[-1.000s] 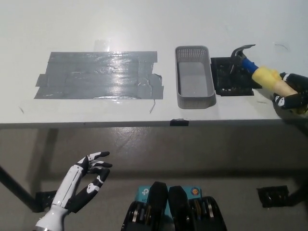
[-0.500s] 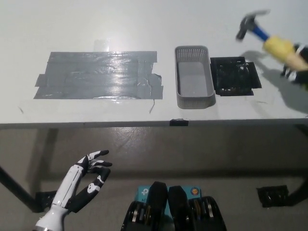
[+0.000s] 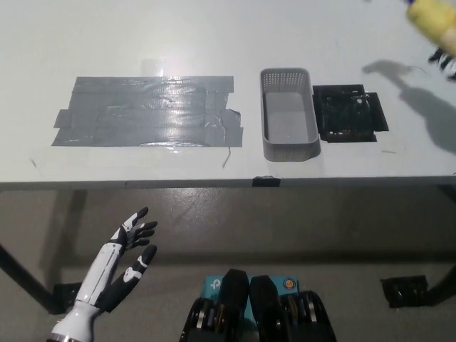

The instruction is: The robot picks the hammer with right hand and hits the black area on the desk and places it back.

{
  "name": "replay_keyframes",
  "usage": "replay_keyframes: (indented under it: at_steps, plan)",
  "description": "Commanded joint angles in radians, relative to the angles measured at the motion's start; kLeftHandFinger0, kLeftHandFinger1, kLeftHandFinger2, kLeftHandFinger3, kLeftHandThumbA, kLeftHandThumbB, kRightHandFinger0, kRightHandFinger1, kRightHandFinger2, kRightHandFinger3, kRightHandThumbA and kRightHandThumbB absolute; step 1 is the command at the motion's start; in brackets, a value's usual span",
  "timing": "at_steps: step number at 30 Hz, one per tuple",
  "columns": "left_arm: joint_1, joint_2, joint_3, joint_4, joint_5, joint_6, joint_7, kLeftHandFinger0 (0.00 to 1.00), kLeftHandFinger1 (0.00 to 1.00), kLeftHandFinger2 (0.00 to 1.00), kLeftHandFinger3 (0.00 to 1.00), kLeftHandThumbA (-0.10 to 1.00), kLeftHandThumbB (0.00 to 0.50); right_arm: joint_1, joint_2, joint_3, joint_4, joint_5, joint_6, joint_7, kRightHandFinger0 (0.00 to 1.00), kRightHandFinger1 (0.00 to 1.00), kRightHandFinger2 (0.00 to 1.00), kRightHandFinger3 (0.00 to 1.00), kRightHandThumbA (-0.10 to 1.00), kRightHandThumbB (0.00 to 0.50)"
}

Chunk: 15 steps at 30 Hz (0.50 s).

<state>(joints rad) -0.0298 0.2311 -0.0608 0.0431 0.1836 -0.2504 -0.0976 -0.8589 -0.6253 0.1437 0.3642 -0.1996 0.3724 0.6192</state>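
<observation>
The hammer's yellow grip (image 3: pixel 431 16) shows at the top right corner, raised well above the desk; its head is out of the picture. My black right hand (image 3: pixel 444 58) is shut on the handle at the right edge, only partly in view. The black area (image 3: pixel 349 114) lies on the white desk (image 3: pixel 214 35) below and to the left of the hammer, with nothing on it. The hammer's shadow falls just beyond the black area's far right corner. Below the desk's front edge, at the lower left, my white left hand (image 3: pixel 122 263) rests open.
A grey mesh basket (image 3: pixel 288 146) stands just left of the black area, touching or nearly touching it. A wide patch of grey tape (image 3: pixel 146 110) covers the desk's left half. A small black clip (image 3: pixel 265 181) sits on the front edge.
My right hand has swung the hammer up and to the right, from resting on the black area to high above it, its head leaving the picture. The left hand's fingers have spread slightly.
</observation>
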Motion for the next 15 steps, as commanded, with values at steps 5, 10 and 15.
replay_keyframes:
  at_steps: [5,10,15]
  plan:
    - [-0.009,0.007,0.011,-0.023,-0.006,-0.027,0.007,0.84,0.86,0.86,0.97,0.89,0.080,0.042,0.018,0.145,0.098,-0.111,-0.185,-0.066,0.17,0.59,0.88,0.94,-0.10,0.101]
    - [-0.014,0.008,0.013,-0.019,-0.009,-0.033,0.006,0.83,0.87,0.85,0.96,0.90,0.082,0.051,0.017,0.228,0.162,-0.196,-0.216,-0.101,0.23,0.72,1.00,1.00,-0.10,0.108]
    - [-0.012,0.008,0.014,-0.023,-0.006,-0.029,0.007,0.84,0.86,0.84,0.95,0.91,0.095,0.037,0.003,0.248,0.171,-0.212,-0.244,-0.101,0.30,0.77,1.00,1.00,-0.10,0.115]
